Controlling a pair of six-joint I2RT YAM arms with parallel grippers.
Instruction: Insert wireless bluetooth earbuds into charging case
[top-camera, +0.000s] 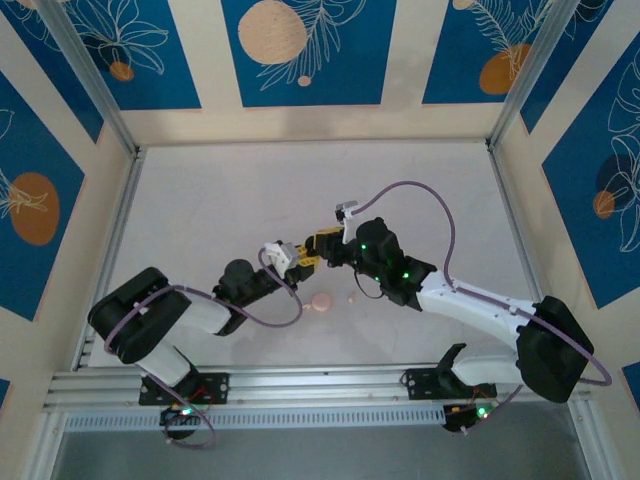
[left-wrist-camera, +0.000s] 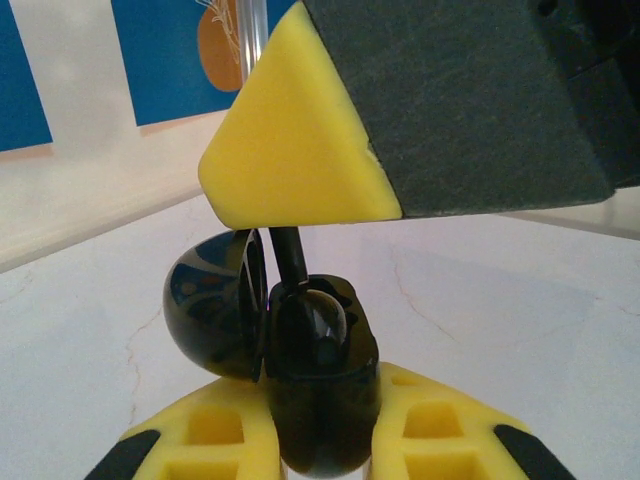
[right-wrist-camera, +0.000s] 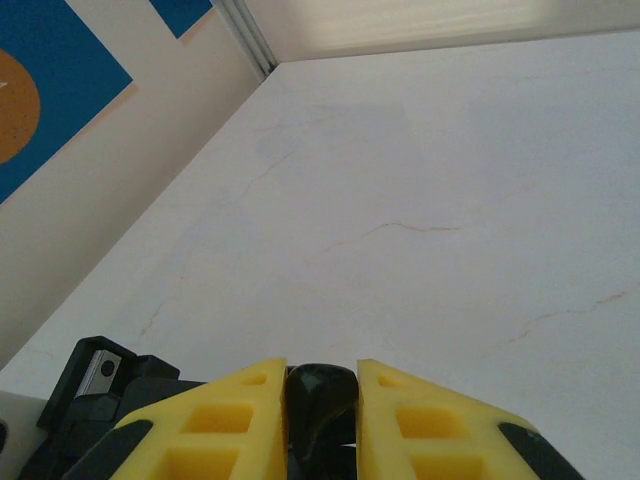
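Observation:
My left gripper (left-wrist-camera: 322, 400) is shut on a black charging case (left-wrist-camera: 320, 430), held upright with its round lid (left-wrist-camera: 208, 305) swung open to the left. A black earbud (left-wrist-camera: 322, 330) sits in the case's open top. Just above it hangs one yellow-tipped finger (left-wrist-camera: 300, 150) of my right gripper. From that finger a thin black stem (left-wrist-camera: 287, 255) reaches down to the case's mouth. In the right wrist view my right gripper (right-wrist-camera: 321, 375) is shut on a black earbud (right-wrist-camera: 320, 400). From above, the left gripper (top-camera: 292, 258) and right gripper (top-camera: 322, 243) meet mid-table.
A round pale pink case (top-camera: 320, 302) lies on the white table (top-camera: 250, 190) just in front of the grippers. A tiny pale pink earbud (top-camera: 351, 298) lies to its right. Aluminium rails and patterned walls enclose the table.

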